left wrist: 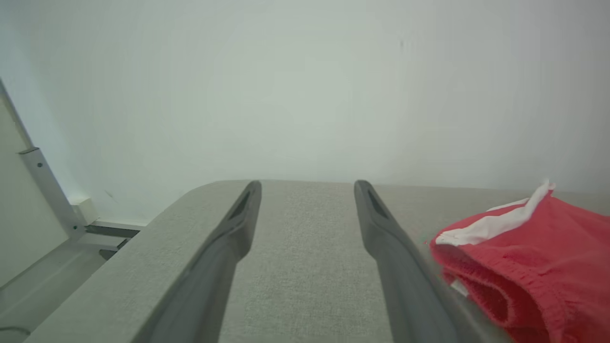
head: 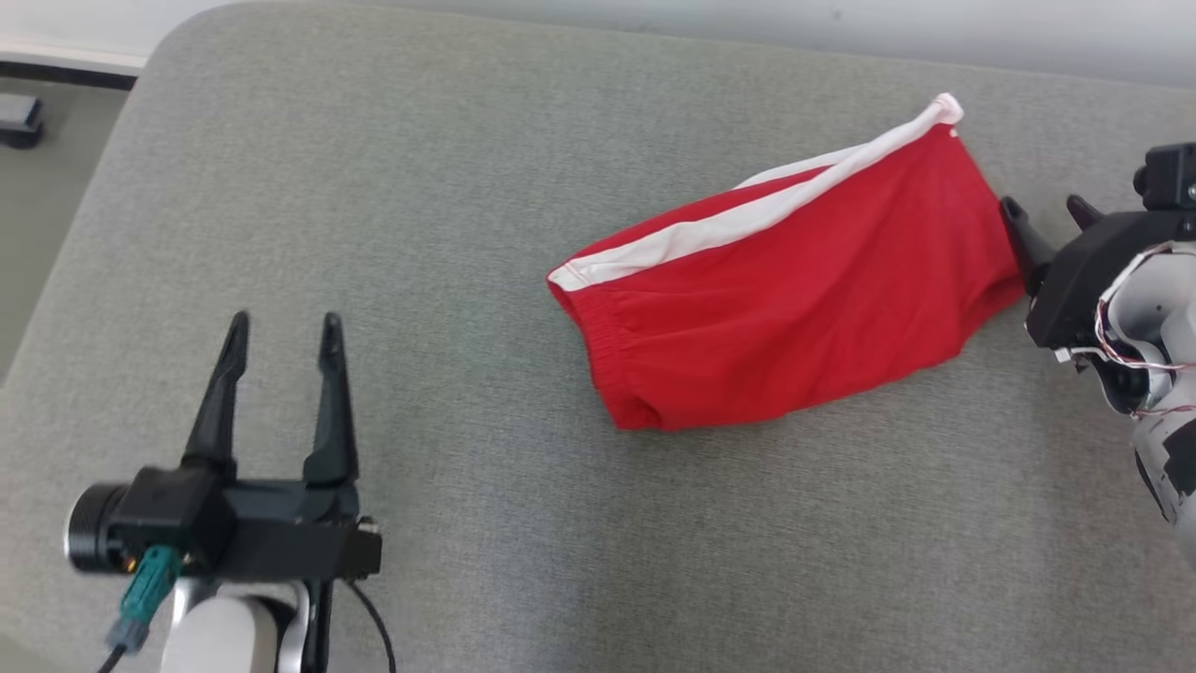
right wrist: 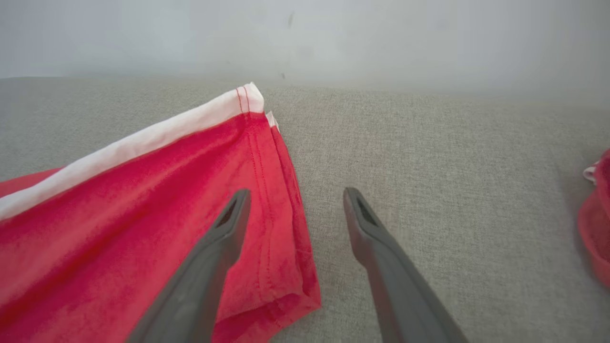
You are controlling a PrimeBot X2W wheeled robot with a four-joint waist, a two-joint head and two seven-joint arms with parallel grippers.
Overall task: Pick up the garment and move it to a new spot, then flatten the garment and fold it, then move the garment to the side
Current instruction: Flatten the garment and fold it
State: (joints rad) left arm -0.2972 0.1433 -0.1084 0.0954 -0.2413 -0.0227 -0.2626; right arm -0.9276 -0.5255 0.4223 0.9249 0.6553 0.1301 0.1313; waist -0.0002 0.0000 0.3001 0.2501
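The garment (head: 785, 290) is a pair of red shorts with a white side stripe, lying folded on the grey padded surface (head: 448, 234), right of the middle. My right gripper (head: 1043, 204) stands open at the garment's right hem, holding nothing. In the right wrist view one finger (right wrist: 224, 233) hangs over the red hem (right wrist: 281, 190) and the other over bare surface. My left gripper (head: 283, 325) is open and empty at the lower left, well away from the cloth. In the left wrist view the garment's elastic waistband (left wrist: 533, 267) lies just right of that gripper (left wrist: 307, 186).
The padded surface has a rounded far-left corner (head: 187, 37), with floor and a dark object (head: 19, 120) beyond it. A pale wall (head: 841, 28) runs along the back edge. A scrap of red fabric (right wrist: 595, 224) shows at the right edge of the right wrist view.
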